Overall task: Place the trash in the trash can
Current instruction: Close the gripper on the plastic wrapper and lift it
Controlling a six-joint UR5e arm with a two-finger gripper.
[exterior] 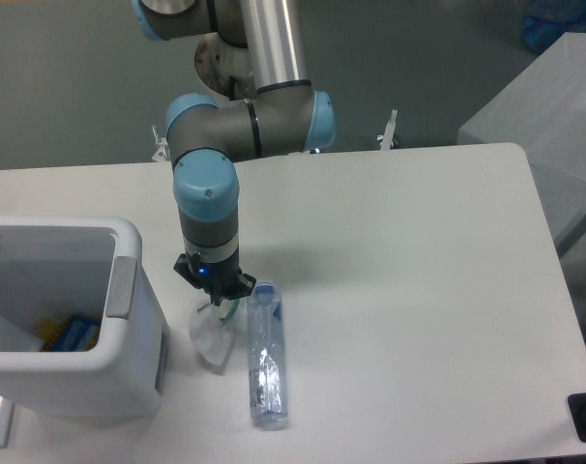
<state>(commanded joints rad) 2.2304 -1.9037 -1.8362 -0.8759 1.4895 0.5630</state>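
Observation:
The crumpled clear-white wrapper (214,336) with green print is just right of the trash can. My gripper (218,302) points straight down onto its top edge; the fingers are mostly hidden by the wrist, so I cannot tell if they have closed on it. The slim clear bottle (266,356) with a blue cap lies flat right of the wrapper, cap toward the gripper. The white boxy trash can (129,290) with a grey side panel stands at the left front, open at the top.
Inside the trash can lie a yellow and blue item (73,333) and some white material. The table's front edge (390,454) runs close below the bottle. A grey box (554,106) stands off the table at the right.

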